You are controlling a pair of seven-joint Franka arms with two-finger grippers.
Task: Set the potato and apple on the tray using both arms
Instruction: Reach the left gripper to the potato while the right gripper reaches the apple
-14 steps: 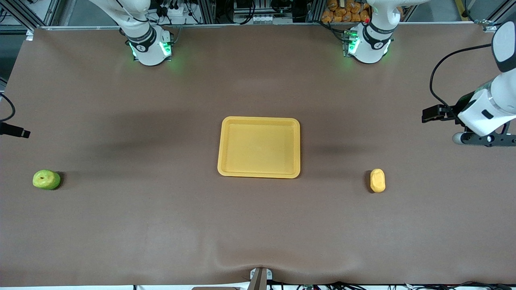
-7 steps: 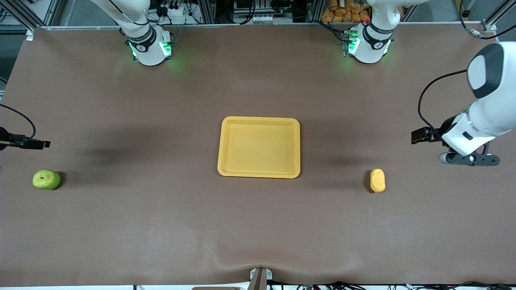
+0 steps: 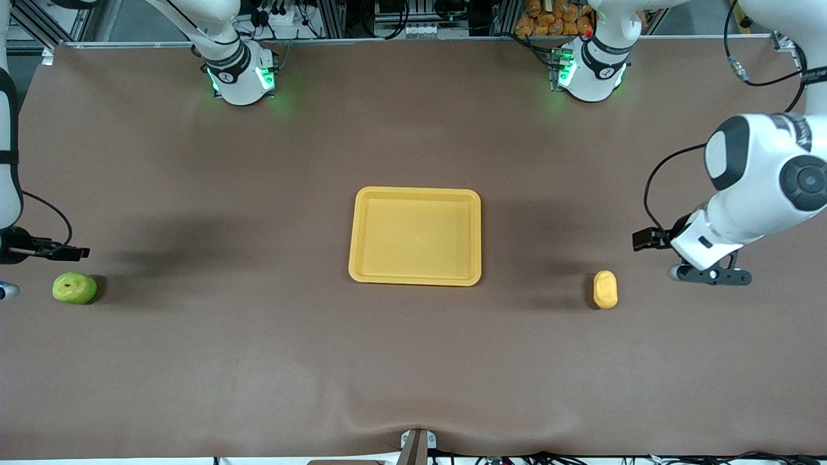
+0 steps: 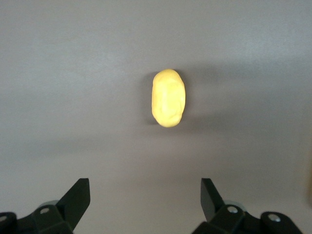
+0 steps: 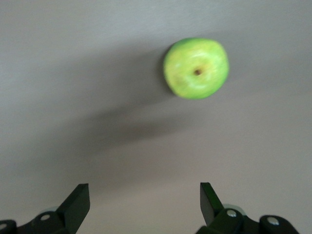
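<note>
The yellow-orange tray (image 3: pixel 417 192) lies empty at the table's middle. The green apple (image 3: pixel 74 288) (image 5: pixel 196 68) sits toward the right arm's end, stem dimple up. The oblong yellow potato (image 3: pixel 605 289) (image 4: pixel 168 98) lies toward the left arm's end. My left gripper (image 4: pixel 145 187) hangs open over bare table close to the potato, with nothing between its fingers; its white arm (image 3: pixel 749 187) reaches in from that end. My right gripper (image 5: pixel 145 192) is open and empty too, over bare table just beside the apple; its dark wrist piece (image 3: pixel 39 250) and part of its white arm show in the front view.
Brown cloth covers the whole table (image 3: pixel 413 361). Both green-lit bases (image 3: pixel 242 74) (image 3: pixel 588 71) stand along the edge farthest from the front camera. A small mount (image 3: pixel 417 445) sits at the nearest edge.
Both arms have swung in from the table's ends toward the fruits, the left hand nearing the potato, the right the apple. Both grippers stayed open. Nothing on the table moved.
</note>
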